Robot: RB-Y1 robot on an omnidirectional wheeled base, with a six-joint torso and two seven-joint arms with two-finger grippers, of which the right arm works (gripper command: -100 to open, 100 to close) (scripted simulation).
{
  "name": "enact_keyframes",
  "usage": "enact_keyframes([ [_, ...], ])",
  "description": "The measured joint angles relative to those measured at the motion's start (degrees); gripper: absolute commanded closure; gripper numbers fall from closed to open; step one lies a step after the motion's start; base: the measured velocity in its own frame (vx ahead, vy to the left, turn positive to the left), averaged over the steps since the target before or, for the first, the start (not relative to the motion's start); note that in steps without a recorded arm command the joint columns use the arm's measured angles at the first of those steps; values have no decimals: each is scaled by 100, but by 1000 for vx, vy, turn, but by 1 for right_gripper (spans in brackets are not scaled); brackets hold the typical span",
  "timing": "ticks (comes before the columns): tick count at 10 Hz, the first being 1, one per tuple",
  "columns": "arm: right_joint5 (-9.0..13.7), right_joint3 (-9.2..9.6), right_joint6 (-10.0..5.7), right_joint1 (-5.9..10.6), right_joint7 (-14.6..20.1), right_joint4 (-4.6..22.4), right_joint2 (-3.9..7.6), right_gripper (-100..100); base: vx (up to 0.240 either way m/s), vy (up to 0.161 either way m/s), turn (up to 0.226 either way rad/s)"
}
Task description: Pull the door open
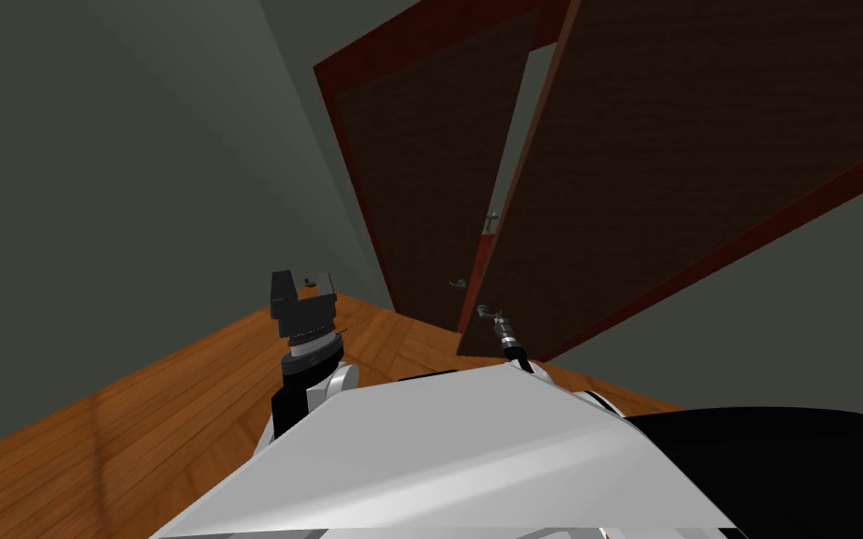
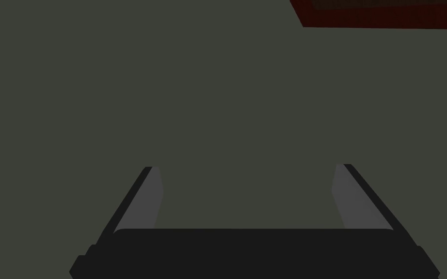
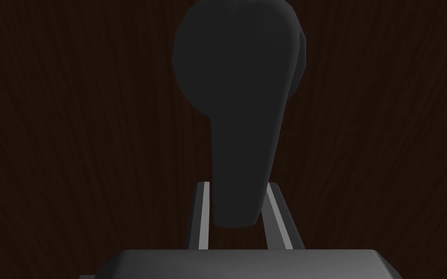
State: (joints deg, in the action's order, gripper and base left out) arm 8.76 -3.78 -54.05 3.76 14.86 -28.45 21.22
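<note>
The two thin fingers (image 3: 202, 215) of the right gripper (image 3: 237, 186) stand narrow, one on each side of the free end of the lever handle (image 3: 237, 97), but they do not press its flanks. They are only around the last part of the lever; the round base of the lever is farther from the gripper, against the door (image 3: 72, 145).

The lever looks dark, smooth and rigid. I judge that it can slip between flat blades if the pull is oblique, so a hold deeper on the lever would be more secure. It also seems the only good place to take hold, because the door face around it is flat.

In the head view the right gripper (image 1: 500, 326) meets the handle (image 1: 486, 312) at the near left edge of the door (image 1: 682, 159). The door is a large, dark brown, wood-grained leaf with a red-brown border, and it is probably heavy and stiff. It should turn slowly on its hinges, so I think the pull should follow an arc. There is a pale gap between the door and a second dark panel (image 1: 420, 168), which is farther and to the left.

The left gripper (image 1: 306, 284) is raised at the left, over the wooden floor (image 1: 139, 421). Its fingers (image 2: 152, 193) are wide apart and empty, and they face the grey-green wall (image 2: 217, 97).
</note>
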Motion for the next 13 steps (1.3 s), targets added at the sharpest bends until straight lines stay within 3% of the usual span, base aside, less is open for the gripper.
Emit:
enact_keyframes([
  [2,-59,166,-149,83,113,223,48,100,-118,-33,6],
  [4,-84,236,-143,38,165,156,65,100,-19,5,7],
  [6,-95,285,-33,-92,167,-137,74,100,-81,-18,20],
  [7,-112,343,91,-264,177,-500,73,100,-76,-26,8],
  [8,-127,377,88,-240,191,-515,71,100,-27,-3,-5],
  [10,-145,414,-111,-58,244,-135,86,100,-41,-11,7],
  [11,-177,503,-290,95,312,181,116,100,-107,-54,16],
  [12,-193,556,-272,28,351,49,134,100,-130,-75,2],
  [13,-213,624,-94,-173,371,-368,151,100,-99,-53,5],
])
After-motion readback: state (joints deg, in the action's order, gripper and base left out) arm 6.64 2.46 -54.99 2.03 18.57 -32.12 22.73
